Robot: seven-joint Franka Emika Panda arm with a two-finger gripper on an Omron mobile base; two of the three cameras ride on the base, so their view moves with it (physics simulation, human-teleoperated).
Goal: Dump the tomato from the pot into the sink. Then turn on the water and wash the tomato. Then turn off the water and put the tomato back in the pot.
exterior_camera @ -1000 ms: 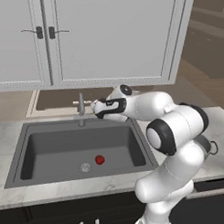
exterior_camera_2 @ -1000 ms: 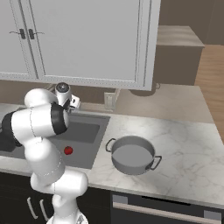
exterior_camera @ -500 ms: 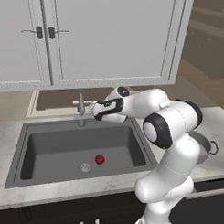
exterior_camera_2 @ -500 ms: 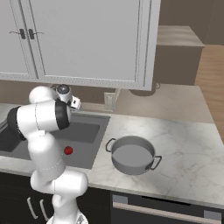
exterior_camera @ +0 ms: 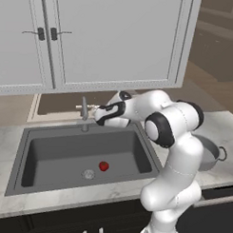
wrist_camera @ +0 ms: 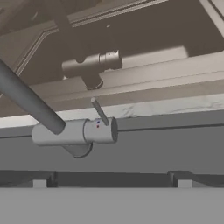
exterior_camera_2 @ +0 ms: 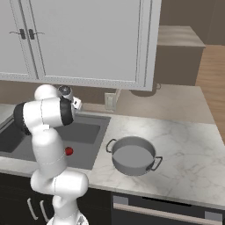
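Gripper [exterior_camera: 96, 115] open by faucet [wrist_camera: 74, 132]; tomato [exterior_camera: 104, 166] in sink [exterior_camera: 50, 156].

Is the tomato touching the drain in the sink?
Apart. The left base view shows dark sink floor between the tomato and the drain.

No legible text or labels.
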